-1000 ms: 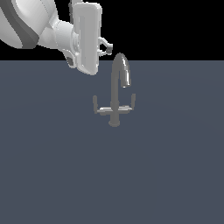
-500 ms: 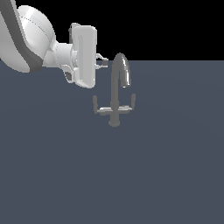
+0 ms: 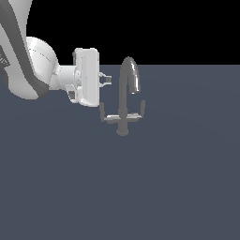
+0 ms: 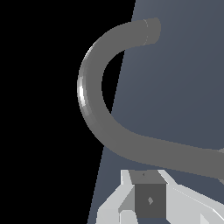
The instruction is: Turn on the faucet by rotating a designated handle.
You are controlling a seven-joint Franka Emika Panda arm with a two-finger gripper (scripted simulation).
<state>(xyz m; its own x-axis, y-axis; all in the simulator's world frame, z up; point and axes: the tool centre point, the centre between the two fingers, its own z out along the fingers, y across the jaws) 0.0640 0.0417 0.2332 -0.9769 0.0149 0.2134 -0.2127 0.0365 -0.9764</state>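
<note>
Standing on a plain slate-grey bench (image 3: pixel 178 187) against black, we see the faucet (image 3: pixel 124 101) unmoved, while our tool (image 3: pixel 106 80), grip state unclear, has dropped nearer its handle (image 3: pixel 107 116).

Plain slate-blue floor (image 3: pixel 140 187), black backdrop (image 3: pixel 164 28)

The faucet (image 3: pixel 124 96) is standing upright on the dark surface (image 3: pixel 140 187), its 2 levers spreading sideways. The gripper (image 3: pixel 107 80) is hovering just beside the spout, above the handle (image 3: pixel 107 116) on the exterior view's left, not touching.
</note>
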